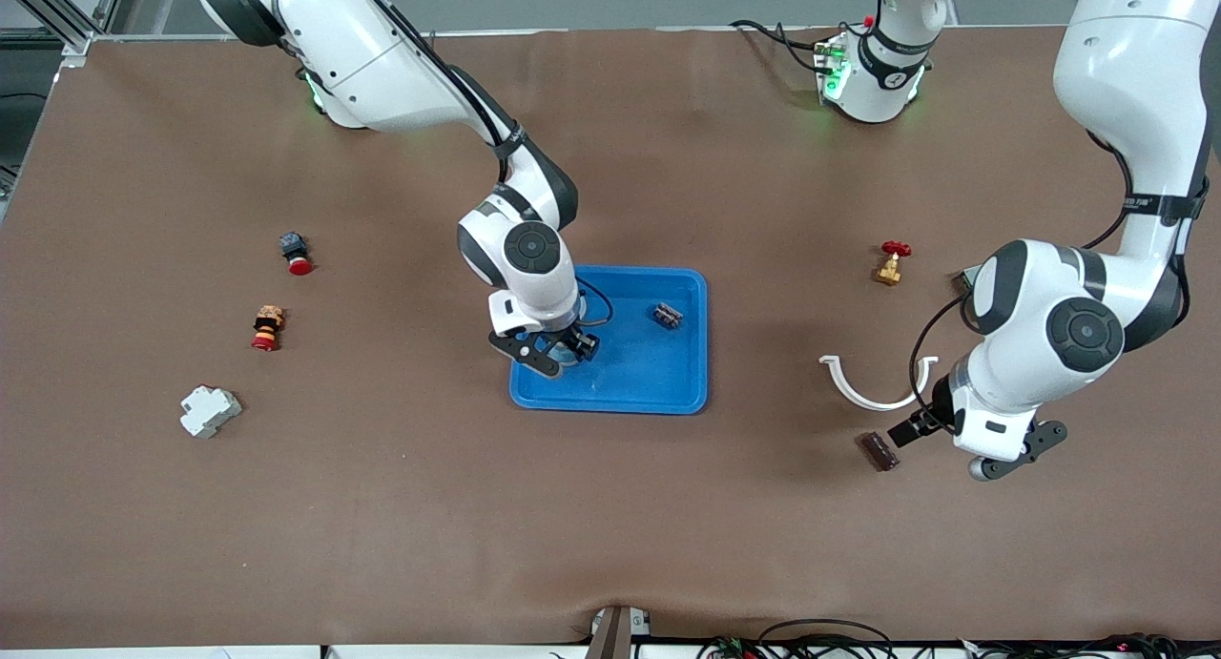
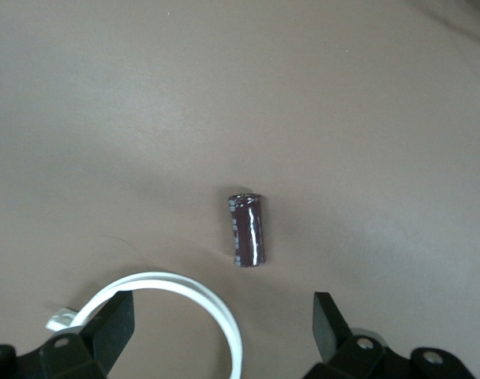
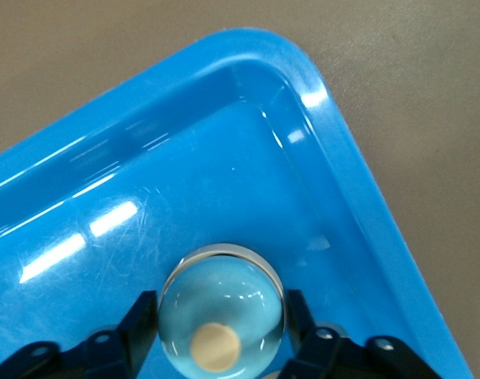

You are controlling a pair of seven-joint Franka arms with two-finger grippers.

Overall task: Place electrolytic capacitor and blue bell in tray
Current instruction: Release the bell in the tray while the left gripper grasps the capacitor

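From my seat, the right gripper [image 1: 553, 347] is down inside the tray [image 1: 668, 392], near its corner toward the right arm's end and nearer the front camera, with the blue bell [image 3: 222, 315] sitting between its fingers [image 3: 137, 320]. In the right wrist view the dome rests on the tray floor and the fingers flank it closely, though I cannot tell whether they pinch it or have let go (the front view is no help, since the arm's wrist covers most of the bell there). The front view adds a small dark component [image 1: 668, 315] lying in the tray toward the left arm's end. The left gripper [image 1: 992, 449] hangs over the bare table toward the left arm's end, fingers [image 2: 114, 324] spread wide and holding nothing. Only its wrist view shows the electrolytic capacitor [image 2: 247, 229] clearly: a dark cylinder lying on its side on the table, apart from both fingers. Beside it curves a white clip [image 1: 873, 382]. Farther from the front camera stands a small brass valve [image 1: 891, 263]. At the right arm's end I see a red button [image 1: 295, 253], a red-and-yellow part [image 1: 267, 327] and a white block [image 1: 209, 410].
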